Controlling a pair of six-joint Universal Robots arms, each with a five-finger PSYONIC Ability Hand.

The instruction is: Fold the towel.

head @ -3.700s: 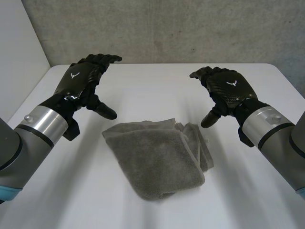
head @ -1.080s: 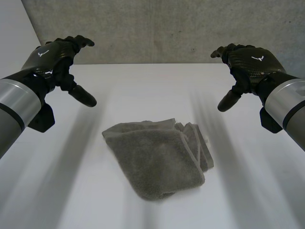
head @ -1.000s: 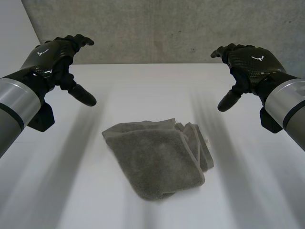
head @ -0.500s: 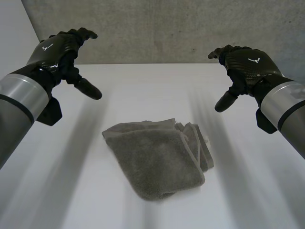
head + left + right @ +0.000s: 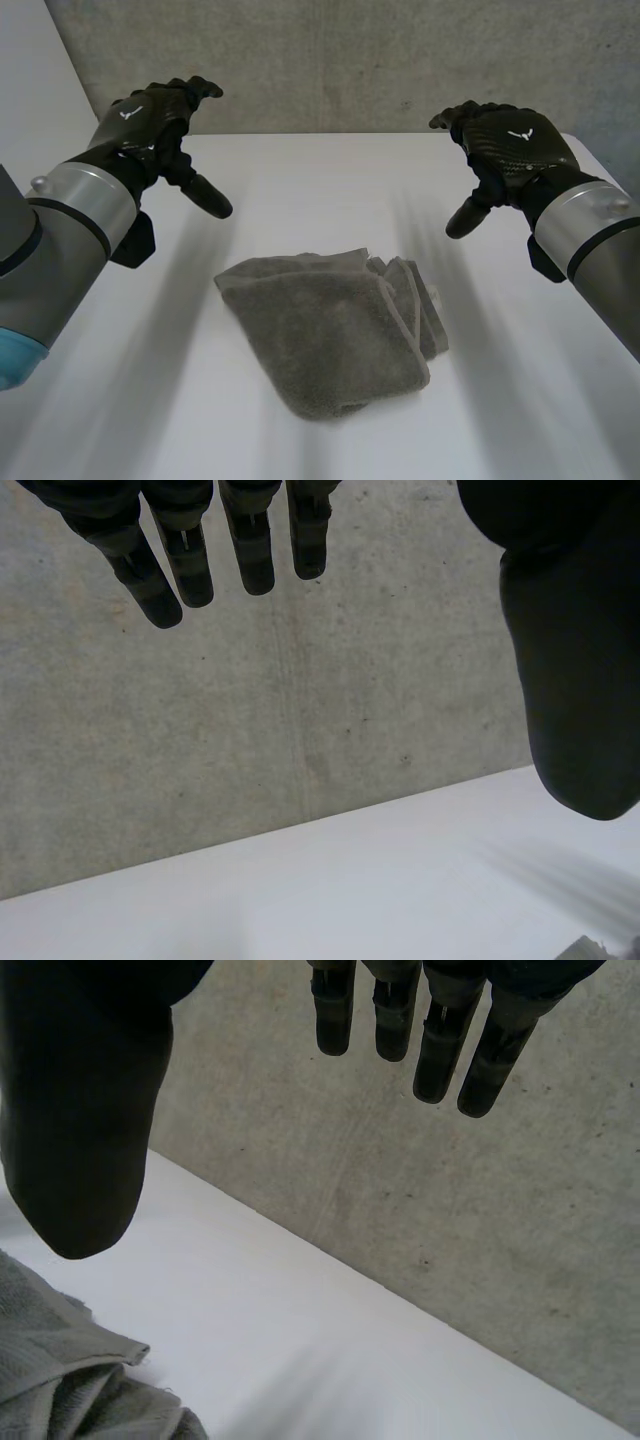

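Head view, towel [image 5: 330, 335] clear of table [image 5: 320, 180] edges, left hand [image 5: 150, 125], right hand [image 5: 505, 150] slack

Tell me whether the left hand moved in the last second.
Yes. The left hand has drifted inward, toward the towel, which lies unmoved on the table; it is open, touching nothing.

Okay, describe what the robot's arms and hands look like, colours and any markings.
Both the left hand and right hand are black with a woven, carbon-like sheen and a small white emblem on the back. Each joins its arm through a shiny silver cuff. The arms are grey; the left arm carries a light-blue cap near the camera.
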